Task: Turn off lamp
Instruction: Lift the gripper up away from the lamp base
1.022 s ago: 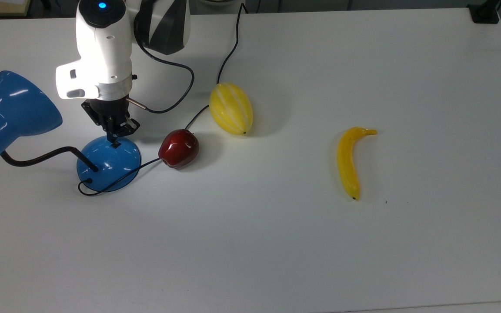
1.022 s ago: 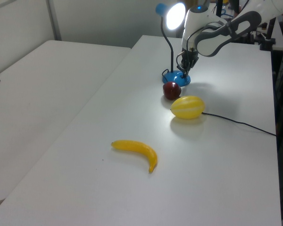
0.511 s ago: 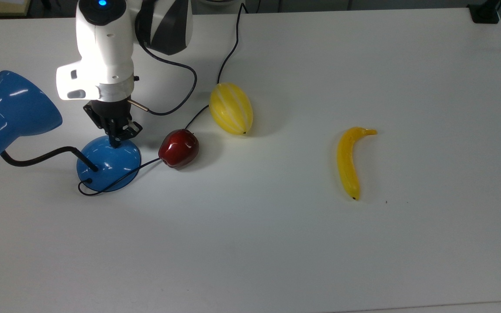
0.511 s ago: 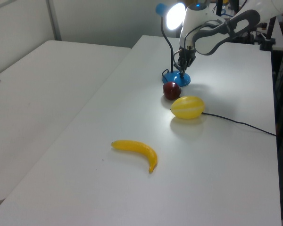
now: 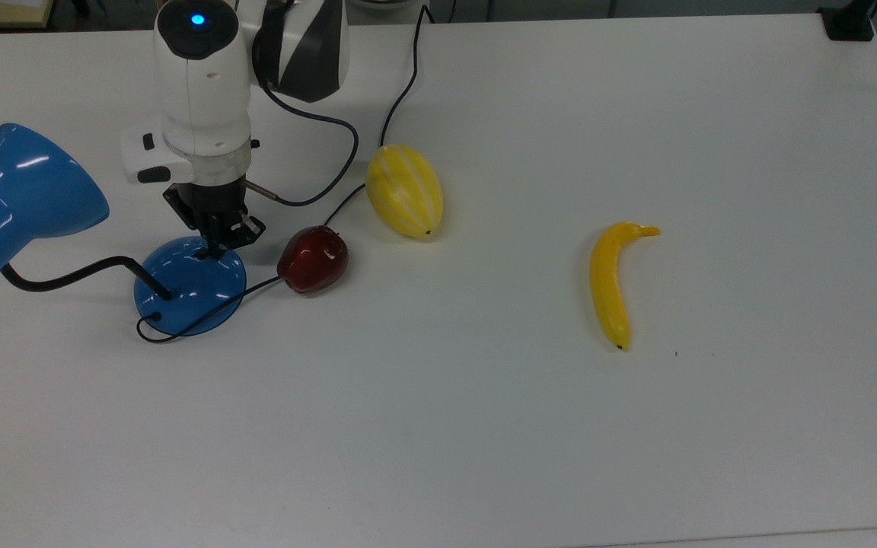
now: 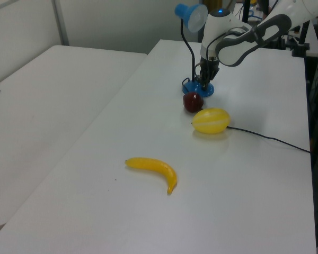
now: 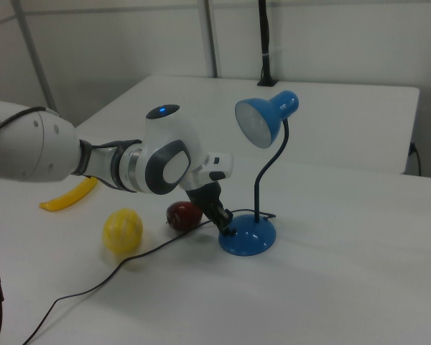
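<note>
We've got a big white table (image 5: pixel 484 426) here, matte and bare across the whole near stretch in the top view. Working away from the near edge, first comes the banana (image 5: pixel 613 281) toward the top view's right, lying alone and well apart from everything else. Over at the top view's left sits the lamp (image 5: pixel 189 283): round blue base on the tabletop, black bendable neck looping out to the blue cone shade, which hangs past the base toward the top view's left edge. In the left view and right view the shade looks dark, no glow from it. The lamp's black cord (image 5: pixel 400 91) curls out from the base, runs past a red apple (image 5: pixel 314 259) just beside the base, then behind a yellow melon (image 5: pixel 405 190) and off the far edge.

The gripper (image 5: pixel 214 242) is down on the far side of the base dome, its tip touching the blue surface right where the switch would be. The fingers are together; they read as one dark tip in every view.

Room-wise, the left view shows a second white table (image 6: pixel 37 116) alongside ours, pale wall panels behind, and the right view shows a black post (image 7: pixel 264 43) at the far edge of the table.
</note>
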Action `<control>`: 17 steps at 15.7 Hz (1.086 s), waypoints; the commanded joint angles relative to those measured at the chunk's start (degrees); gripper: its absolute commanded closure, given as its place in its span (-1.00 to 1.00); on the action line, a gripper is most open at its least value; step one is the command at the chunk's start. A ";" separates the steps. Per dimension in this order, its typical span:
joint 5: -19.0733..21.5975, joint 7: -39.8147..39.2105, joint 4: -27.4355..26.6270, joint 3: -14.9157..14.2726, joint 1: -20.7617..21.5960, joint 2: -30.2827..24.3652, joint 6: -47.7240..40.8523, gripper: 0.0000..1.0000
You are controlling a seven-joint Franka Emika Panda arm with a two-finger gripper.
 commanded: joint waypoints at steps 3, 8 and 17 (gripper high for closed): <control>-1.39 0.04 -2.97 -0.31 0.29 -1.01 -0.26 1.00; -0.77 -2.85 -2.71 1.88 -0.42 -9.60 -10.61 0.99; 4.85 -14.89 -2.88 3.64 1.60 -26.23 -35.14 -1.00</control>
